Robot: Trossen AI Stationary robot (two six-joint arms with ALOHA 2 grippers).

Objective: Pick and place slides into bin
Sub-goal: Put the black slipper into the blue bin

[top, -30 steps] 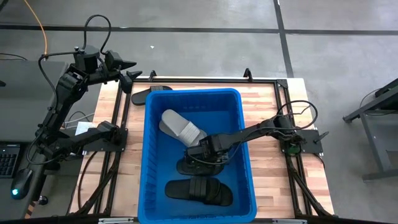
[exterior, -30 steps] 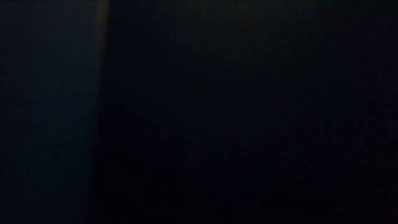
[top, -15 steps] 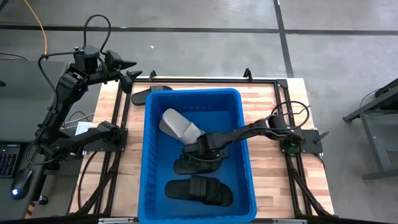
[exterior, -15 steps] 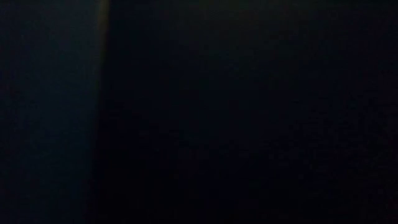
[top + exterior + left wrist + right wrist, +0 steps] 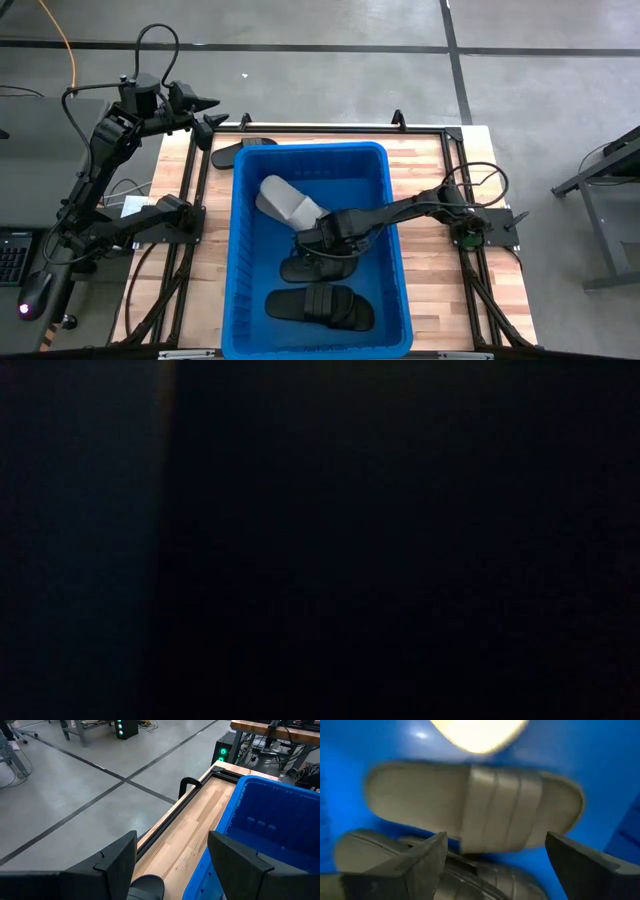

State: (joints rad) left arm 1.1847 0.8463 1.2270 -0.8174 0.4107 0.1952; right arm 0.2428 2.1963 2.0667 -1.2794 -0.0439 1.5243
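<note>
The blue bin (image 5: 312,160) stands mid-table. In it lie a light grey slide (image 5: 285,203), a black slide (image 5: 315,266) and another black slide (image 5: 320,305) nearer the front. My right gripper (image 5: 306,240) is open inside the bin, just above the first black slide and beside the grey one. In the right wrist view its fingers (image 5: 495,840) frame the black slides. One more black slide (image 5: 238,150) lies on the table behind the bin's far left corner. My left gripper (image 5: 208,118) hangs open above it; the slide's rounded end shows in the left wrist view (image 5: 146,887).
A black metal frame (image 5: 420,128) runs round the wooden table top (image 5: 440,260). The bin's wall (image 5: 260,820) stands well below my left gripper. The low view is dark and shows nothing.
My right gripper has shifted a little toward the table's far side inside the bin, toward the grey slide. The slides lie as before.
</note>
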